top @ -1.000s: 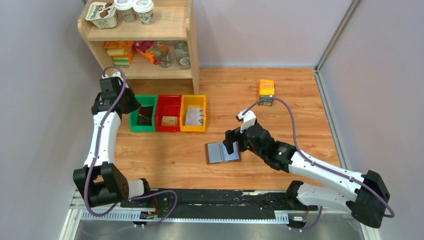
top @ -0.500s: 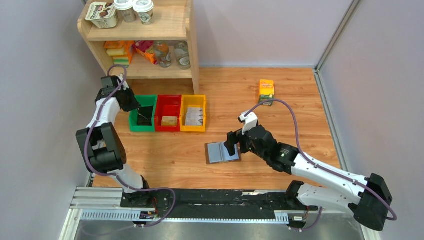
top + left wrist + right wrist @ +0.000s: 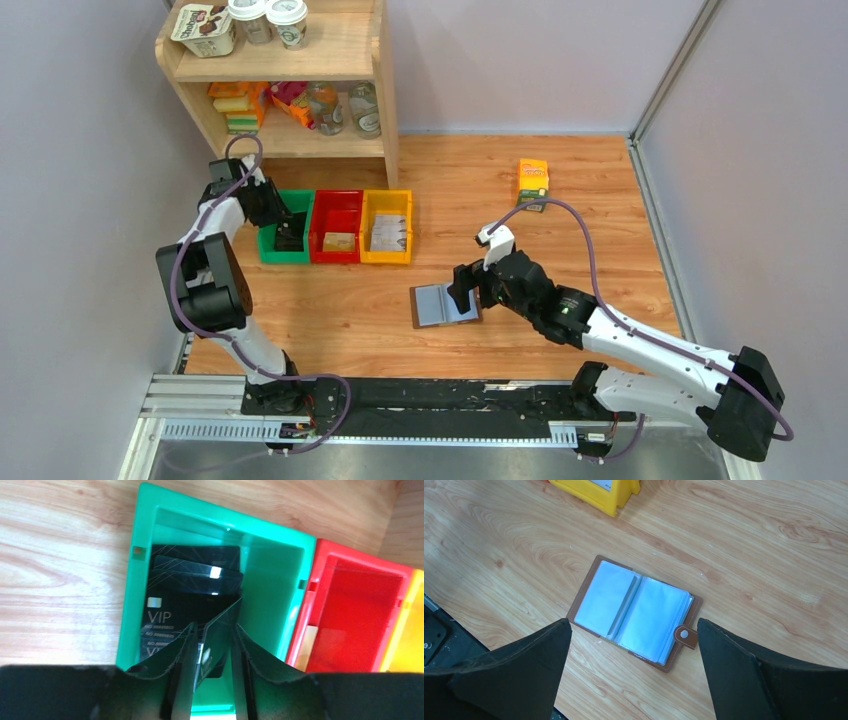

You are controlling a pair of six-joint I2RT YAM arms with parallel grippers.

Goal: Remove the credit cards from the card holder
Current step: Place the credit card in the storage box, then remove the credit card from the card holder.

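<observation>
The light-wood plank table [image 3: 560, 190] fills a corner closed in by plain pale grey walls. A small wooden shelf unit [image 3: 378, 90] stands at its far left, holding tubs, jars and packets. In front of the shelf unit sit three plastic bins touching side by side: green [image 3: 131, 605], red [image 3: 337, 196] and yellow [image 3: 386, 196]. An orange-green carton [image 3: 533, 184] stands alone far right.

The brown leather card holder [image 3: 634, 612] lies open and flat mid-table, its pale blue sleeves up. The right pincer [image 3: 634, 623] hangs over it, spread wide.

Dark credit cards [image 3: 195, 580] are stacked in the green bin. The left pincer [image 3: 212, 630] is above them, slightly parted, with one dark card [image 3: 217, 640] slanting across the gap.
</observation>
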